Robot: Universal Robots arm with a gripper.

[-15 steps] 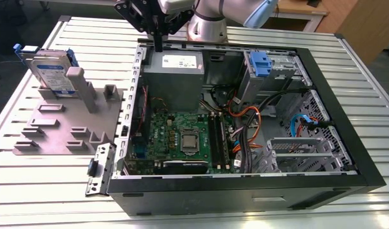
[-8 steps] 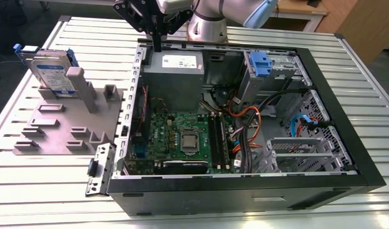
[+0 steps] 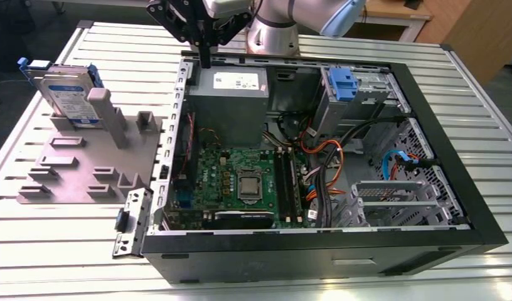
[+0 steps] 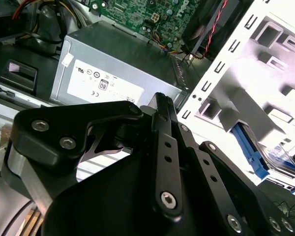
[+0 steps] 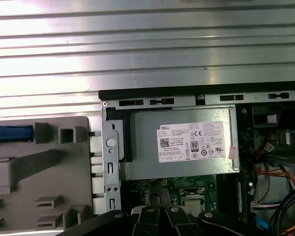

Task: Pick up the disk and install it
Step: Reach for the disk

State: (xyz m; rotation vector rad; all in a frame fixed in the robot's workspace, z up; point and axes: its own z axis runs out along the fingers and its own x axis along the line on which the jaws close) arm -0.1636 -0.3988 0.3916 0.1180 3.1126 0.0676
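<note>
One open computer case (image 3: 323, 251) lies on its side on the slatted metal counter (image 3: 55, 263), with its black wall nearest, along the bottom of the exterior view. Inside it sits one green motherboard (image 3: 231, 169). Farther back is one grey power supply (image 3: 226, 106) with a white label, and one bare blue bracket (image 3: 343, 84) sits in the drive cage toward the upper right.

At the exterior view's left, beside the case, rests one grey fixture plate (image 3: 80, 163). The one disk (image 3: 68, 94) stands upright in a slot at the plate's far end, in the upper left of the frame, well apart from the gripper (image 3: 204, 61).

The gripper hangs at top centre, just above the case's far rim by the power supply. Its two fingers (image 4: 162, 147) are closed together on nothing.
</note>
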